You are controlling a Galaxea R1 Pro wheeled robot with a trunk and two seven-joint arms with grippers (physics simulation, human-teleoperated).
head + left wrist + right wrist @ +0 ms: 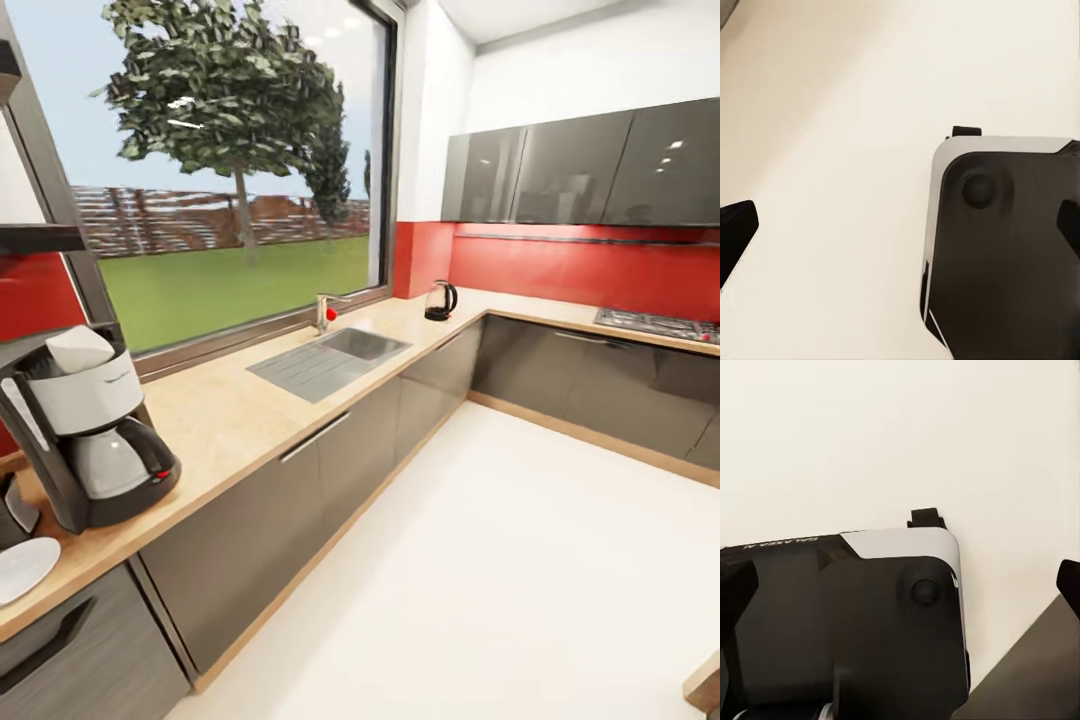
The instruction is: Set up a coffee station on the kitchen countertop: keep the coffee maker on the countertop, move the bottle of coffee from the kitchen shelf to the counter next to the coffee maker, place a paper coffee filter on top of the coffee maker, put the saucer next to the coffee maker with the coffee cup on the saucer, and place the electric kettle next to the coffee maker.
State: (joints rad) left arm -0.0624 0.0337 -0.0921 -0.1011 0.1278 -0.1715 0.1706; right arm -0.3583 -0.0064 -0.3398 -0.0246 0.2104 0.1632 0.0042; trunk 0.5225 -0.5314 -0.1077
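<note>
Near left on long tan speckled countertop point(240, 420): tall black coffee maker point(90, 440) topped by white paper filter point(78, 349); flat white saucer point(22, 568) beside. Far along: rounded glass kettle point(440, 300).

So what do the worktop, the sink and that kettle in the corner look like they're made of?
The worktop looks like light speckled wood or laminate, matte. The sink appears brushed grey metal, with a ribbed drainer. The kettle seems clear glass with black plastic base and handle, though it is small and far off.

My head camera looks down along the bench point(240, 420) toward the far corner, coffee maker point(90, 440) close at my left. Both wrist cameras face straight down, sharing my dark base point(1005, 255) and the pale floor point(870, 442).
</note>
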